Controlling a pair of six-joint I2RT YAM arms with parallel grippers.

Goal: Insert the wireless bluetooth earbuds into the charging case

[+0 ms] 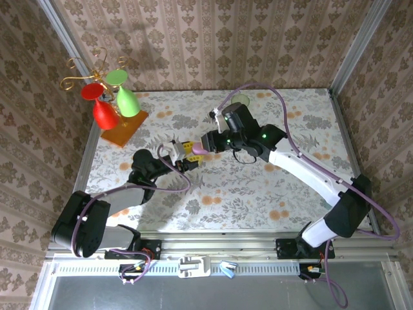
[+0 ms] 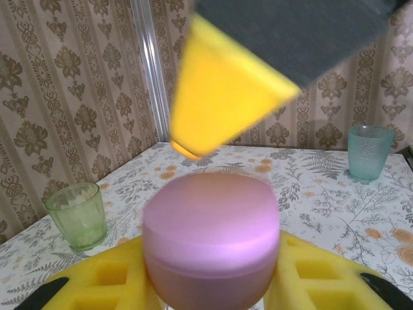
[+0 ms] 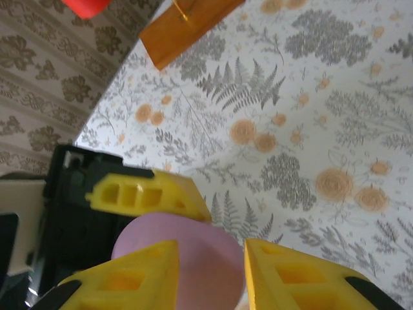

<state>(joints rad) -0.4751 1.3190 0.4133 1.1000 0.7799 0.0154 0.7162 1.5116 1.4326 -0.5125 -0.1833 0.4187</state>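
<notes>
My left gripper (image 1: pixel 186 157) is shut on the charging case (image 2: pixel 211 236), a pinkish-purple oval case with its lid down, pinched between the yellow fingers (image 2: pixel 106 278) high above the table's middle. In the top view the case (image 1: pixel 199 152) sits between the two grippers. My right gripper (image 1: pixel 208 146) hangs close over the case (image 3: pixel 193 258) with its jaws apart, one finger on each side and a gap to the case. In the left wrist view one of its yellow fingertips (image 2: pixel 193 139) hovers just above the lid. The earbuds are hidden.
A stand with a red and a green wine glass on an orange base (image 1: pixel 121 128) occupies the far left corner. A green cup (image 2: pixel 77 215) and a pale blue cup (image 2: pixel 369 152) stand on the floral table. Walls close in on three sides.
</notes>
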